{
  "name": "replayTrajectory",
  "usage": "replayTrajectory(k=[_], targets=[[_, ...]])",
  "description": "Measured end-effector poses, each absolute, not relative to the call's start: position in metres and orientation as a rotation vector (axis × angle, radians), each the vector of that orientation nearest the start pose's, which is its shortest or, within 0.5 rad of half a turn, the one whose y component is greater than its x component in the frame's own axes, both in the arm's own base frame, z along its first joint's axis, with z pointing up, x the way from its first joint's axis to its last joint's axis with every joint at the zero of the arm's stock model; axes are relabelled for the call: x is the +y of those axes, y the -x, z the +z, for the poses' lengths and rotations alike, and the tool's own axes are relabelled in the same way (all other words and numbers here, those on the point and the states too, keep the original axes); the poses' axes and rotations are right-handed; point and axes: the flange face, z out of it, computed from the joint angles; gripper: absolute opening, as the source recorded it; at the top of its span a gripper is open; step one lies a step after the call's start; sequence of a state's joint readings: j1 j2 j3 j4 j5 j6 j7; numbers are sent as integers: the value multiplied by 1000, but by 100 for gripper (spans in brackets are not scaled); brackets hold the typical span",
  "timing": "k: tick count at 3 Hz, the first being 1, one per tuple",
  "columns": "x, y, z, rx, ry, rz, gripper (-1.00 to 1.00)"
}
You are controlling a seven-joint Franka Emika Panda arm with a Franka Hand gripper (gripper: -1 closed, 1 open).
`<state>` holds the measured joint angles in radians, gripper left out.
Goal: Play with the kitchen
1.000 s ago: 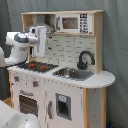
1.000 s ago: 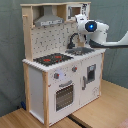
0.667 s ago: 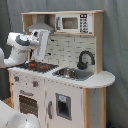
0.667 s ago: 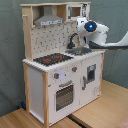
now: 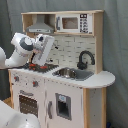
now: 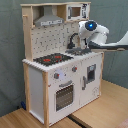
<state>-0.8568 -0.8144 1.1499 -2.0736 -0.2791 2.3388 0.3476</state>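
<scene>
Since a second ago the arm has swung a little further in over the kitchen (image 5: 60, 75); its pale wrist (image 5: 24, 44) now hangs above the stovetop (image 5: 42, 66), near the counter's left edge in the first exterior view. Its pincer (image 5: 44, 50) points mostly sideways toward the tiled backsplash, tilted a little down, but I cannot tell whether it is spread or pressed together. Nothing on the kitchen looks handled yet: the oven door (image 6: 64, 96) sits closed and the sink (image 5: 70, 73) holds nothing I can make out, so by my reckoning the play has barely started. Counting: one kitchen on the wooden tabletop, one grey hood (image 6: 49, 20), one black faucet (image 5: 85, 59), one sink, one stovetop with two red rings, one microwave (image 5: 74, 23)
</scene>
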Motion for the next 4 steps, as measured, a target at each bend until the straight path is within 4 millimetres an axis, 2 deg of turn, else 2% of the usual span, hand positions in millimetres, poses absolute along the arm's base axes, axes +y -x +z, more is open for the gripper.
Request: replayTrajectory(k=[2, 3, 4], targets=[[274, -441, 577, 72, -2359, 912, 100], [259, -444, 567, 7, -2463, 805, 100], [233, -451, 564, -6, -2546, 686, 100]])
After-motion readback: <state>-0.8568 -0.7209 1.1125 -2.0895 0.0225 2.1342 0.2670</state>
